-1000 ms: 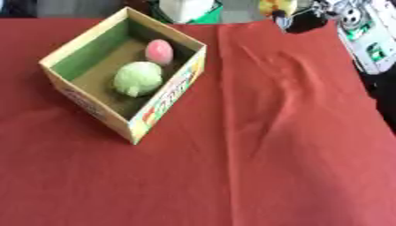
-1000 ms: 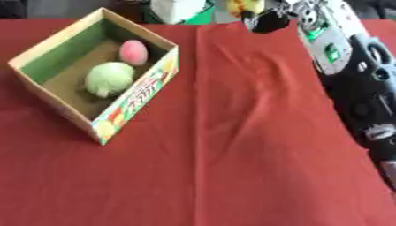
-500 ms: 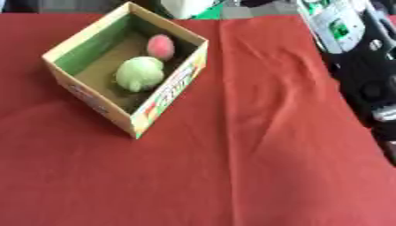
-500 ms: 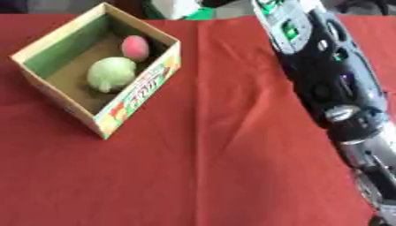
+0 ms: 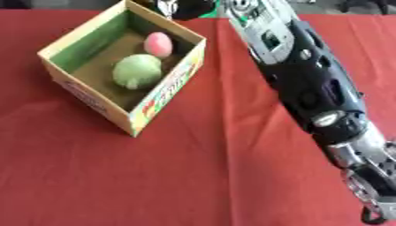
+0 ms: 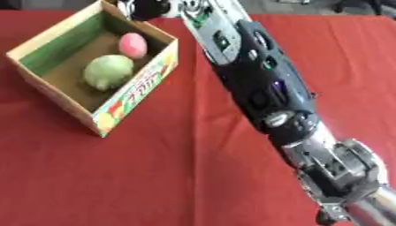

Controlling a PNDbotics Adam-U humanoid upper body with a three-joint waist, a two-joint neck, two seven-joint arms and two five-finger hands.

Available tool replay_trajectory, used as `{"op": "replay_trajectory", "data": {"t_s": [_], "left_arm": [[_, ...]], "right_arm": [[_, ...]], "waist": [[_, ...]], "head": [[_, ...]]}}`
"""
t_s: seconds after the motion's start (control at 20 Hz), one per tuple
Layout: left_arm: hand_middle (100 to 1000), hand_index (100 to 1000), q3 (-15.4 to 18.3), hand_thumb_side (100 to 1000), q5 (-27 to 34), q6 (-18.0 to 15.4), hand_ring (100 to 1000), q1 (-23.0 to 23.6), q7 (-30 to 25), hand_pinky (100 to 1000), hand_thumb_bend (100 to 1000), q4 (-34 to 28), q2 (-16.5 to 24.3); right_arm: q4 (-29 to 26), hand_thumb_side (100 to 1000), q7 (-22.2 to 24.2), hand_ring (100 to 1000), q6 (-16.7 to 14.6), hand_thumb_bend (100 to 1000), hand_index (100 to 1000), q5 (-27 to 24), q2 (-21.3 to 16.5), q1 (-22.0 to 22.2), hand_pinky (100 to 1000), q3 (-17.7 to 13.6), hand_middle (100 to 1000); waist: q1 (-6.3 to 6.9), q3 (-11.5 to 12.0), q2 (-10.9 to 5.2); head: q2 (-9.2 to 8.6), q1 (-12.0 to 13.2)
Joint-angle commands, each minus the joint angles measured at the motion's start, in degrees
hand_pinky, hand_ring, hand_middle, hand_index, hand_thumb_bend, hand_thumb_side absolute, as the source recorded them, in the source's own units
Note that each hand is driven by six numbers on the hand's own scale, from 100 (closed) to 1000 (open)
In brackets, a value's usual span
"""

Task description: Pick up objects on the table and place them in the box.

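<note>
Red cloth covers the surface (image 5: 193, 176); the right robot hand (image 6: 147, 8) is seen above the box's (image 5: 93, 102) far corner, its grip indiscernible.

You are working at a staged test table. A red cloth (image 5: 193, 176) covers it, and a printed cardboard box (image 5: 166, 90) holds round produce.
</note>
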Motion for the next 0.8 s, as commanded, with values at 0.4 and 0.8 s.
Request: {"op": "replay_trajectory", "data": {"t_s": [0.4,0.8], "left_arm": [[769,835,0.2,1000,1.0,-0.6,769,-1.4,0.9,618,393,-0.9,0.5],[768,831,0.1,1000,0.8,-0.3,768,-1.2,0.6,617,387,-0.9,0.5]], "right_arm": [[9.8,169,-1.4,1000,-2.2,100,753,4.5,5.5,0.4,789,1.0,651],[13.4,676,3.2,1000,-8.2,100,898,5.0,5.3,-0.8,822,-0.1,847]], "waist": [[0.05,1.0,-0.84],[-0.24,1.2,-0.78]], "head": [[-0.05,-1.2],[0.1,-0.7]]}}
